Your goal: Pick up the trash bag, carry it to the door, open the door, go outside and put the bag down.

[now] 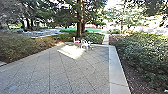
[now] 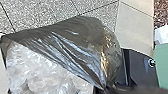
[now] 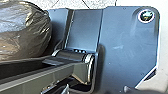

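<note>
The trash bag (image 2: 75, 45) is positioned beside the base plate (image 3: 127, 45). Its taut folds converge at the left gripper (image 2: 107, 88), which grasps the gathered plastic; the bulging body extends from that grip point. The right gripper is empty.

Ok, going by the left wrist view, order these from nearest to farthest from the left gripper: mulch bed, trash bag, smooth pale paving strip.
1. Trash bag: nearest, large and close up.
2. Smooth pale strip: down on the ground, bordering the speckled paving.
3. Mulch bed: farthest, across the strip.
</note>
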Controlling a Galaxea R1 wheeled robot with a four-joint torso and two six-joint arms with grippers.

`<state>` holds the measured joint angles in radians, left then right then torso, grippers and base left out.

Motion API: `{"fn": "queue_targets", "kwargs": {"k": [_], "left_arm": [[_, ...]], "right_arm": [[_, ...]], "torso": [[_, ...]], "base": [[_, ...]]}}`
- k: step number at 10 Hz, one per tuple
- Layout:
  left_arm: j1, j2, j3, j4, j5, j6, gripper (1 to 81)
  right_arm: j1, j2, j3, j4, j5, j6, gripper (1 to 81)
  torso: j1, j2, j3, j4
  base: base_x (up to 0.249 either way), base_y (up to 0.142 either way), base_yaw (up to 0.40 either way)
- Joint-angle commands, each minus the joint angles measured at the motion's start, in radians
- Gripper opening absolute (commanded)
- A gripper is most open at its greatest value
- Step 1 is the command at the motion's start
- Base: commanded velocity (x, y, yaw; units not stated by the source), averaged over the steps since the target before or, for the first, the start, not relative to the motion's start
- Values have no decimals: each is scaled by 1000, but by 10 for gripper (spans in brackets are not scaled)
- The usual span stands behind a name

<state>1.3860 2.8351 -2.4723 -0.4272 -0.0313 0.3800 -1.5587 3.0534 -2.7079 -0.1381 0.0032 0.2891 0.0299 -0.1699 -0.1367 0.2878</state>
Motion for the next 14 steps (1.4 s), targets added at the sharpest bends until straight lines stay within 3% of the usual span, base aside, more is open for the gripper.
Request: {"fn": "queue_targets", "kwargs": {"k": [1,3,7,8,11,14], "left_arm": [[-155,-86,93,-57,88,-1,10],[-225,-117,93,-102,151,-1,10],[-368,-132,85,-174,221,-1,10],[-409,-138,81,-197,253,-1,10],[-520,-121,1,-232,347,-3,10],[-638,-129,-71,-281,464,-1,10]], "right_arm": [[42,11,11,-9,-61,-10,811],[44,11,10,-9,-61,-10,811],[44,9,7,-9,-61,-10,811],[42,9,7,-9,-61,-10,811],[39,9,7,-9,-61,-10,811],[38,9,10,-9,-61,-10,811]], "torso": [[0,0,-91,0],[0,0,-154,0],[1,1,-291,0],[1,1,-236,0],[2,2,-271,0],[2,3,-270,0]], "base": [[0,0,0],[0,0,0],[0,0,0],[0,0,0],[0,0,0],[0,0,0]]}}
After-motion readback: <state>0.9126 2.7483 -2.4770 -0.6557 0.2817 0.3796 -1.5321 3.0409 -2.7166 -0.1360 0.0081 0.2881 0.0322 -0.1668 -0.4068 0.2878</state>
